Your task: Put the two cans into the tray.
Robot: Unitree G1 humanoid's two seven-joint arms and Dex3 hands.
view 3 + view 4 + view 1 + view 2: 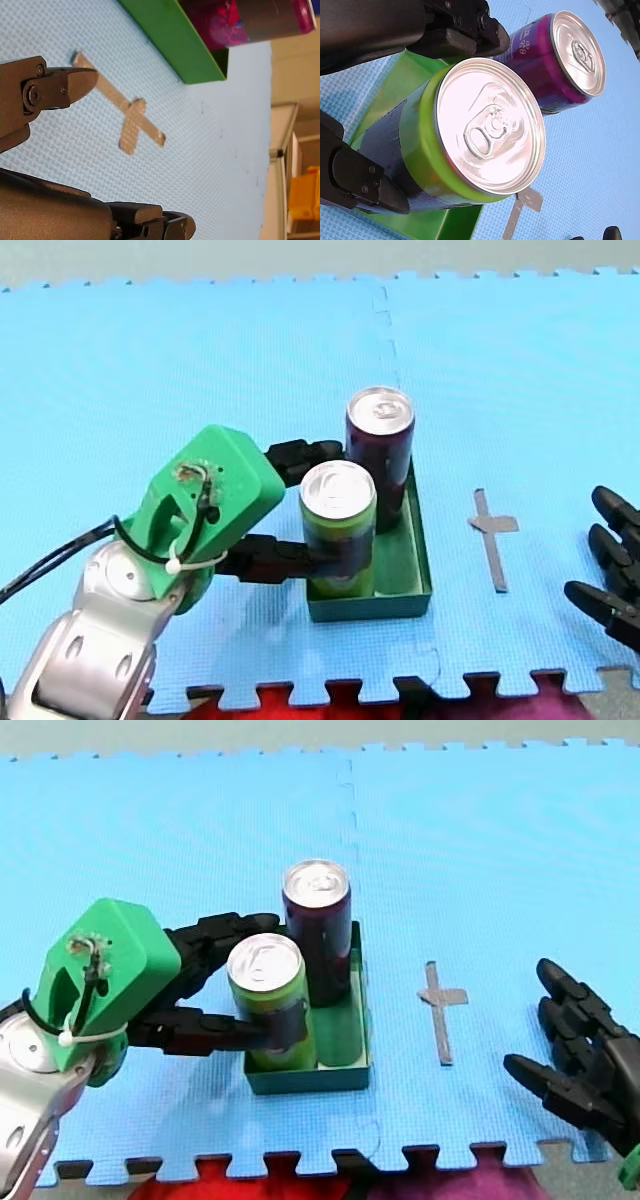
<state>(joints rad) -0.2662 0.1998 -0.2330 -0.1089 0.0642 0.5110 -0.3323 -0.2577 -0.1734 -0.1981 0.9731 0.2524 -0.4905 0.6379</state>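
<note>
The green can [338,530] is upright inside the near end of the green tray [370,605], clasped by the left hand [190,970], with one finger on its far side and another on its near side. The second wrist view shows those fingers [355,182] pressed against the can's wall. Its long axis is vertical and its pull-tab lid faces straight up. I cannot tell whether its base sits on the tray floor.

The purple can [379,455] stands just beyond the held can, past the left hand's fingertips, at the tray's far end. It is also upright with its lid up, and nothing is holding it.

By my reading, one can is placed and the second is in the tray. What is left is to set it down if it is not down yet, then let go and draw the hand clear without tipping either can.

The right hand [580,1050] is well off to the other side over the blue foam mat [200,360], open and holding nothing, with a grey tape cross [483,525] between it and the tray.
</note>
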